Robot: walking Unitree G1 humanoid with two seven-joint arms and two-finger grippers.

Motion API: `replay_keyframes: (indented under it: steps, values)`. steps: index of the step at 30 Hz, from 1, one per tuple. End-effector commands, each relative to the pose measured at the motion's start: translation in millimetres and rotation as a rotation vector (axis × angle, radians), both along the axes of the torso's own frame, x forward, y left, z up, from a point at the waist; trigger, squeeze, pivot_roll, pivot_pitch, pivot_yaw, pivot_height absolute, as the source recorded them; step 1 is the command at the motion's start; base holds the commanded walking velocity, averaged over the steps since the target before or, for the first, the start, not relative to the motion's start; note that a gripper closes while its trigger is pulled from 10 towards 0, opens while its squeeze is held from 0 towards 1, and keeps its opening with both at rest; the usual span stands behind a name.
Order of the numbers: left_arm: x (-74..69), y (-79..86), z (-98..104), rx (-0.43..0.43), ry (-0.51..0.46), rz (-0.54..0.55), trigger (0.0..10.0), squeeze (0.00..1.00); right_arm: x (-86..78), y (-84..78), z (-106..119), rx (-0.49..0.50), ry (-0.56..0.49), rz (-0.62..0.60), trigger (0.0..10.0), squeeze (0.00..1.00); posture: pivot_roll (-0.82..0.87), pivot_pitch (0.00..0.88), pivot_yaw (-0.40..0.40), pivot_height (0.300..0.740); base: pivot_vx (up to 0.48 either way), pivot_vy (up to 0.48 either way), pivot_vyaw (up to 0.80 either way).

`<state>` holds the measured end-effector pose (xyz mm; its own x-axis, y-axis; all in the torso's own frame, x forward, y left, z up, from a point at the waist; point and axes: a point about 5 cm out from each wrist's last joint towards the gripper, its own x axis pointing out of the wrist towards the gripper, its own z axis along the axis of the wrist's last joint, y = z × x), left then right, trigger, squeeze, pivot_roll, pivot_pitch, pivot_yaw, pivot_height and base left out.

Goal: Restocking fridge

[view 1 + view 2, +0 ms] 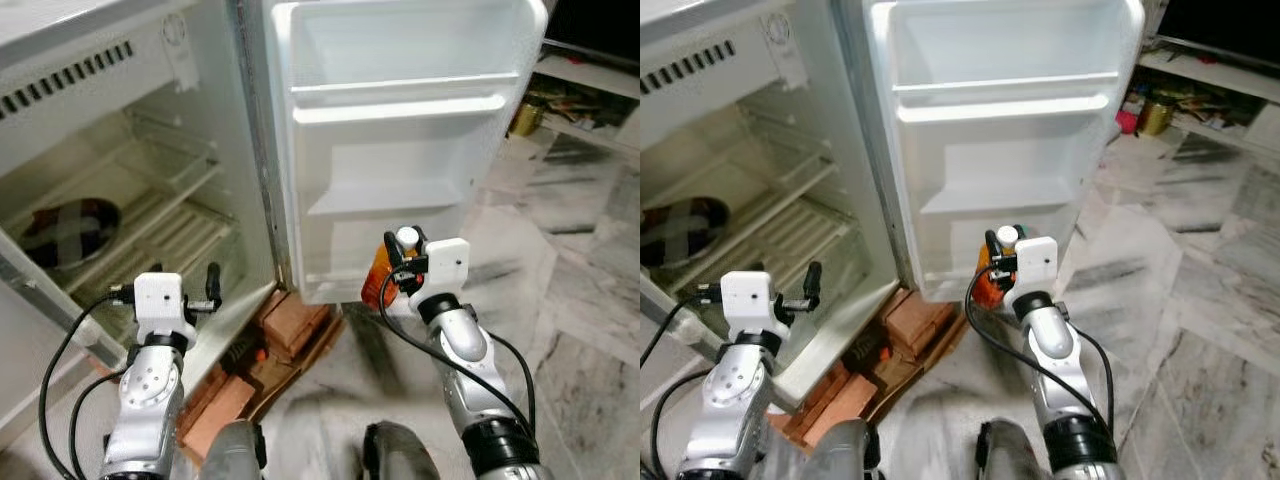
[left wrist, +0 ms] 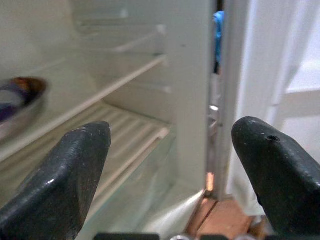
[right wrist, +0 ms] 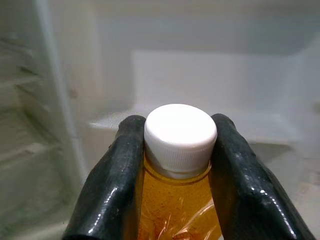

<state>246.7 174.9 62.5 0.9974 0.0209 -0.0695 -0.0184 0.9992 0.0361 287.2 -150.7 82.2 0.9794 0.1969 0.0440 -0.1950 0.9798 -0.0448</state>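
— Amber liquid, clear plastic: what is that bottle (image 3: 177, 200) like?
— Its white ribbed screw cap (image 3: 180, 139) sits on a narrow neck, and the orange-gold contents show through the wall. No label or writing can be read on it.
— Where is it?
— Clamped at the neck between the two black fingers (image 3: 111, 185) of the right tool (image 1: 401, 262), held upright just in front of the lowest shelf of the open fridge door (image 1: 400, 130).
— And the door itself?
— White, with moulded racks, all bare plastic, swung wide beside the fridge (image 1: 150, 190) cabinet.
— The other arm?
— The left tool (image 2: 175, 165) is raised at the cabinet's lower opening, its fingers spread apart with nothing between them. Beyond it lie ribbed white shelves and a metal bowl (image 1: 72, 230) with something dark in it.
— Below?
— Red bricks (image 1: 290, 325) under the fridge corner, on a marble floor (image 1: 590, 300).
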Motion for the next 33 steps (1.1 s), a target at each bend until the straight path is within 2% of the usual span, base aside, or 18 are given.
replay_keyframes:
  steps: [1, 26, 33]
  values:
    - [0.6, -1.6, 1.2, 0.005, 0.0, -0.016, 10.0, 0.0, 2.7, -2.7, 9.1, -0.001, -0.037, -0.011, 10.0, 0.0, -0.03, 0.0, 0.003, 0.667, 0.296, 0.0, 0.0]
    - [-0.8, -2.5, -0.9, -0.002, 0.011, -0.009, 10.0, 0.0, 0.7, -0.8, 7.8, -0.013, -0.022, 0.031, 10.0, 0.0, -0.03, 0.007, -0.005, 0.667, 0.363, 0.0, 0.0]
    - [-1.2, -2.2, -1.4, 0.0, 0.016, -0.004, 10.0, 0.0, -0.3, 2.6, 7.9, -0.004, -0.023, 0.047, 10.0, 0.0, -0.03, 0.007, -0.005, 0.667, 0.332, 0.0, 0.61]
